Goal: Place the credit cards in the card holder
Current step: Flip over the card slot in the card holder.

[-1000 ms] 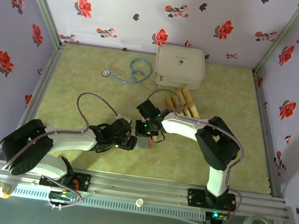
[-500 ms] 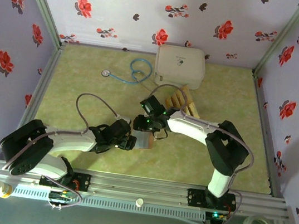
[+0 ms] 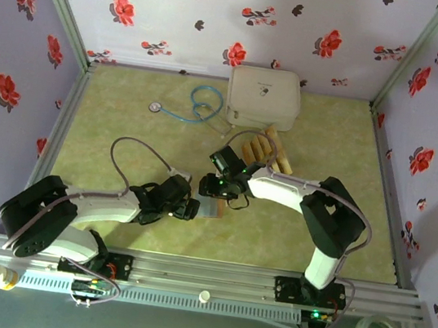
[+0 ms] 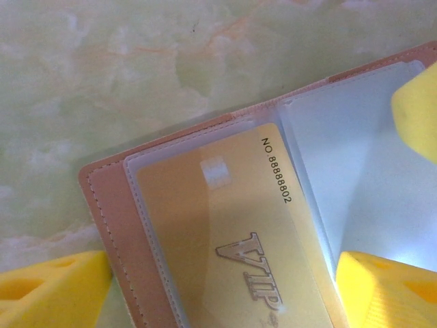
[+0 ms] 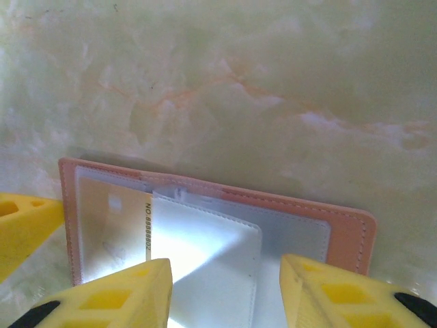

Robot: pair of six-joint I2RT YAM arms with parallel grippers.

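Note:
The card holder (image 3: 211, 207) lies open on the green mat, reddish-brown with pale clear sleeves. One golden credit card (image 4: 225, 239), marked VIP, sits inside its left sleeve (image 5: 113, 225). More golden credit cards (image 3: 264, 148) lie fanned out in front of the white case. My left gripper (image 4: 218, 301) is open, its yellow fingers (image 4: 48, 287) straddling the holder's card side. My right gripper (image 5: 225, 294) is open too, low over the holder's (image 5: 341, 225) middle sleeve page, with nothing between its fingers (image 5: 109, 294). Both grippers meet at the holder, left gripper (image 3: 188, 207) and right gripper (image 3: 215, 188).
A big white rounded case (image 3: 264, 96) stands at the back with a blue stethoscope (image 3: 199, 103) to its left. Floral walls close in three sides. Green mat lies bare to the left and right of the arms.
The right arm's elbow has swung to the right and its gripper has shifted slightly over the card holder, uncovering more of the fanned cards. The left arm has barely moved.

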